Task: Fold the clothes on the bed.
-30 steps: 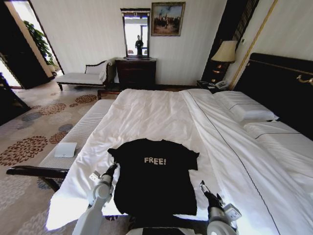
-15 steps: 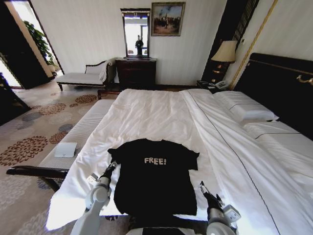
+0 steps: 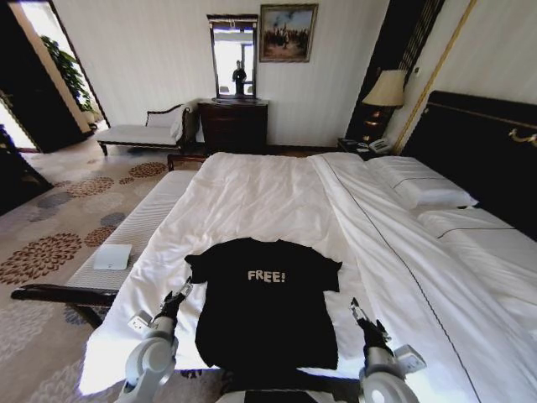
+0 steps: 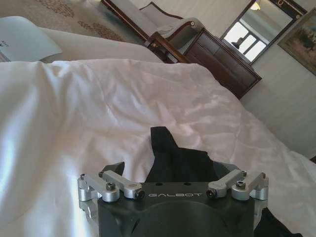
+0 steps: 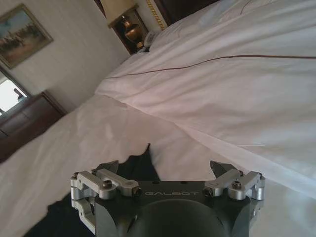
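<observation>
The lower hem of the black T-shirt (image 3: 267, 302) is cut off by the robot's body at the bottom of the head view, and in the left wrist view only a dark sleeve tip (image 4: 168, 160) can be made out above the gripper housing. One T-shirt is seen, soft and matte, laid flat with both short sleeves spread and white "FREE!" lettering facing up, on the near end of the bed (image 3: 252, 193). The bedding is white and lightly creased, and two pillows (image 3: 422, 186) lie side by side along the tall dark headboard (image 3: 482, 151). Two grippers are counted. The left gripper (image 3: 179, 295) is held just beside the shirt's left sleeve, the right gripper (image 3: 359, 312) near the shirt's right edge on the sheet. In both wrist views the jaws are seen spread wide, with nothing held between them.
</observation>
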